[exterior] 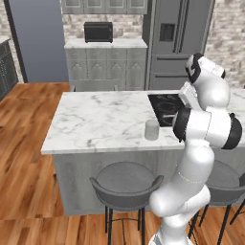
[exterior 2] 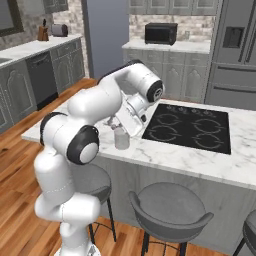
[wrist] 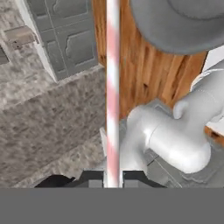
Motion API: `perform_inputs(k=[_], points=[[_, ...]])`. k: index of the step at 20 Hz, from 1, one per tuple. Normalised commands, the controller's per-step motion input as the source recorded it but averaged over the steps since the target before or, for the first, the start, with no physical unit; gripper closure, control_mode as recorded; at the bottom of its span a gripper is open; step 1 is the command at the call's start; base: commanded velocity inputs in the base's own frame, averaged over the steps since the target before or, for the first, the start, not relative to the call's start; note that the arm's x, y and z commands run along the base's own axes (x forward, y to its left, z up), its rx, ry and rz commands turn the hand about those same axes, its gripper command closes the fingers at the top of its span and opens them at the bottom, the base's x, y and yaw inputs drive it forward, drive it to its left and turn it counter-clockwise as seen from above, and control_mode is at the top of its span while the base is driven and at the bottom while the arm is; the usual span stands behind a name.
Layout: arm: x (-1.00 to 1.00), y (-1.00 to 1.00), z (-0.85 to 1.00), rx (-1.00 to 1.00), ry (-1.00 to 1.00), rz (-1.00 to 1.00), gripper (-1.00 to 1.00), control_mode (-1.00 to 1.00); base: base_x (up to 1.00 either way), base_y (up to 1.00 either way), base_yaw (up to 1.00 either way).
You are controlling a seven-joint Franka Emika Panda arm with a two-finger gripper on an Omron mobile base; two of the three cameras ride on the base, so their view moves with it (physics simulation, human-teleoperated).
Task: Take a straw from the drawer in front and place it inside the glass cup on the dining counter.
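A thin pink-and-white striped straw [wrist: 113, 87] runs straight up the hand view, with my gripper [wrist: 113, 177] shut on its lower end. In the right base view the gripper [exterior 2: 114, 124] hangs to the side of the glass cup [exterior 2: 121, 139], a small clear tumbler that also shows in the left base view [exterior: 151, 129]. The cup stands near the front edge of the dining counter [exterior: 95, 119], just left of the black cooktop [exterior: 165, 107]. In the left base view my own arm hides the fingers. The drawer is out of view.
Grey stools [exterior: 125, 184] [exterior 2: 170, 207] stand under the counter's front edge. The cooktop [exterior 2: 190, 127] lies right of the cup. Behind are wall cabinets with a black microwave [exterior: 98, 32] and a grey fridge [exterior: 179, 38]. Wood floor lies to the left.
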Motion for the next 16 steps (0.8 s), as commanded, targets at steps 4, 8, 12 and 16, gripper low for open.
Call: perform_inputs(k=[4, 8, 12, 16], points=[[0.01, 0.26, 0.17, -0.07, 0.64, -0.09, 1.00, -1.00, 0.00, 0.00, 0.00], [0.03, 0.28, 0.55, -0.08, 0.64, -0.10, 1.00, -1.00, 0.00, 0.00, 0.00], [0.00, 0.27, 0.57, -0.16, 0.55, -0.11, 1.00, -1.00, 0.00, 0.00, 0.00], [0.18, 0.41, 0.19, -0.37, 0.43, -0.08, 1.00, -1.00, 0.00, 0.00, 0.00]])
